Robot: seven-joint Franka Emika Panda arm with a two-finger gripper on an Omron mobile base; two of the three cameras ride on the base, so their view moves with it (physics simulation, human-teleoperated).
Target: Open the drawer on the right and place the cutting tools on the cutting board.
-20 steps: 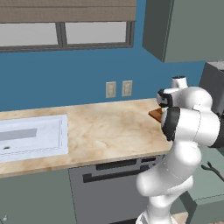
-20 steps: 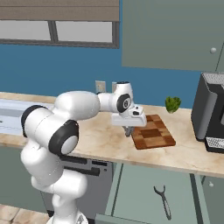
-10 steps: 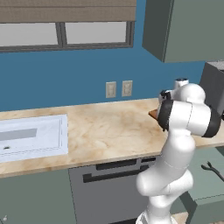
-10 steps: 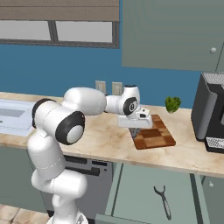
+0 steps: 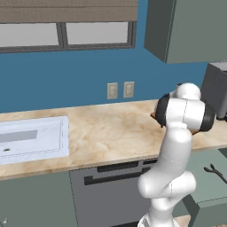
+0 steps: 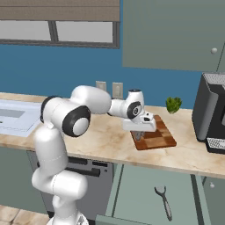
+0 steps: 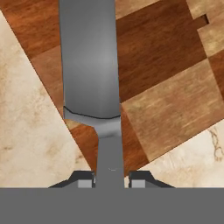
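The checkered wooden cutting board (image 6: 157, 136) lies on the counter right of the middle; it also shows in the hand view (image 7: 166, 65), and its left corner peeks out behind the arm (image 5: 154, 116). My gripper (image 6: 139, 133) hangs just above the board's left end, shut on a knife. The knife's grey blade (image 7: 89, 57) stretches out over the board and its edge, with the narrow shank pinched at my gripper (image 7: 111, 178). The grey-green drawer (image 6: 132, 197) on the right stands pulled out, with a slim dark tool (image 6: 163, 201) lying in it, also seen from the other side (image 5: 216, 172).
A black coffee machine (image 6: 213, 115) stands at the counter's right end, with a small green plant (image 6: 173, 104) behind the board. A white sink (image 5: 32, 139) is set in the counter at the left. The dark dishwasher front (image 5: 111, 188) sits under the counter's middle.
The arm's elbow has swung over while the hand stayed above the board's left end with the knife, shifting a little to the right. The jaws stayed shut.
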